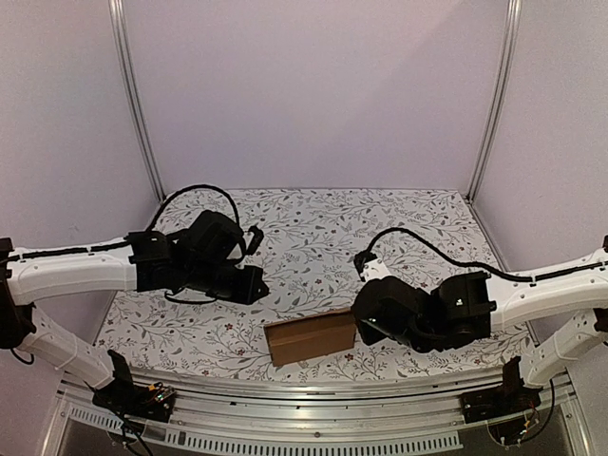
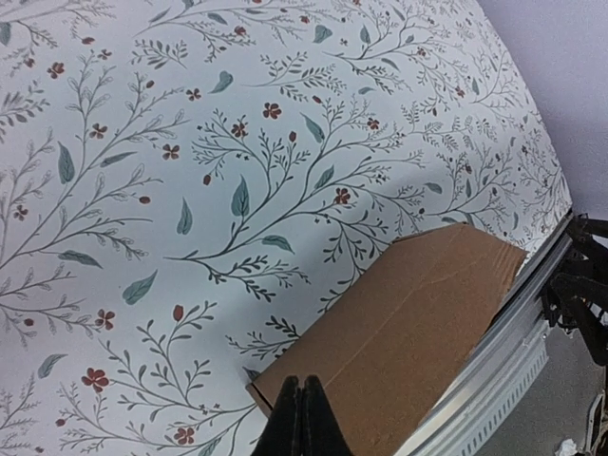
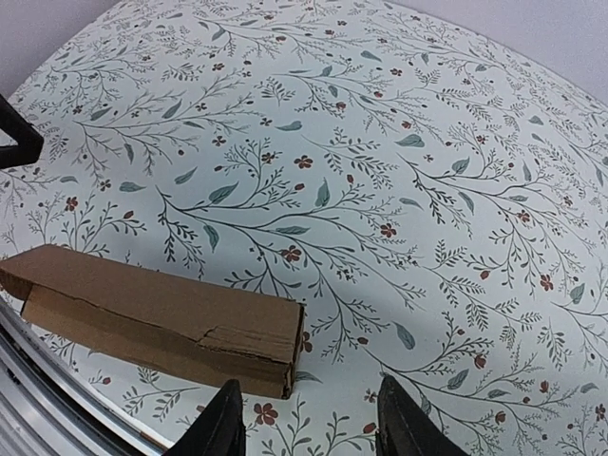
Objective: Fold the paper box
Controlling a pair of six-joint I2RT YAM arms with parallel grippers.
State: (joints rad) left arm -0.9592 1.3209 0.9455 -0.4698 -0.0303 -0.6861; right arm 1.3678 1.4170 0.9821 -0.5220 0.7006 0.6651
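Where the table meets its metal rail [image 1: 285,385] on the near side, the paper box [image 1: 312,336] lies flat on the flowered cloth [image 1: 313,228], close to that edge and about midway between the two arms. It is a plain brown oblong, folded up into a slim box. Its long axis runs left to right, nearly along the rail, with the right end swung slightly farther from the rail than the left. That right end looks creased and a bit dented in the right wrist view, though I cannot say for sure whether the far left end is closed. Just beside the right end sits the right gripper [image 3: 306,389], well above the cloth. Its two fingers are spread apart with only cloth between them, and the box's corner lies just ahead of one fingertip, not touching as far as I can see. Farther in and to the left, the left gripper [image 2: 301,394] hangs above the cloth with its fingers pressed together on nothing, pointing down toward the box's left part. Beyond both arms the patterned cloth runs back to the pale walls [image 1: 313,95].
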